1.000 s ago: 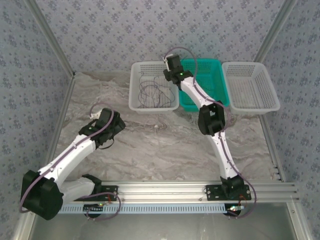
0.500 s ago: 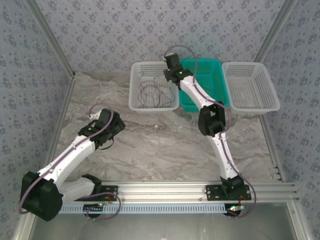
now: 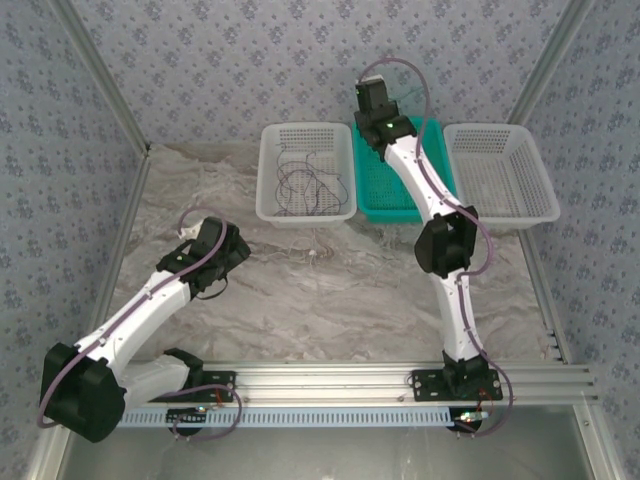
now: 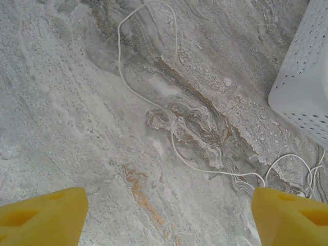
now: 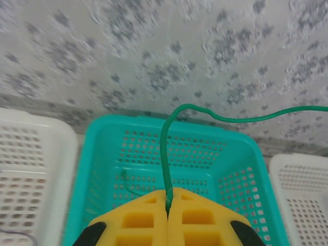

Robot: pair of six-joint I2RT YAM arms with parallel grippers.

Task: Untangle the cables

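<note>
Above the teal basket [image 5: 241, 164] my right gripper [image 5: 167, 197] is shut on a thin green cable [image 5: 164, 148]. The cable rises from the fingertips and arcs off to the right. A second bit of green wire [image 5: 124, 180] lies inside that basket. From above, the right gripper [image 3: 373, 98] hangs over the teal basket's [image 3: 384, 205] far end. Several dark thin cables [image 3: 303, 181] lie looped in the left white basket [image 3: 270, 205]. My left gripper [image 4: 169, 201] is open, low over the marble table [image 4: 77, 113], with a thin white wire [image 4: 154, 105] ahead of it.
A second white basket [image 3: 500, 212] stands right of the teal one. In the left wrist view, a corner of the left white basket [image 4: 302, 97] stands at the right. The patterned wall rises close behind the baskets.
My right gripper has swung right and up, from the left white basket's right edge to above the teal basket, carrying the green cable. The left arm has stayed still.
</note>
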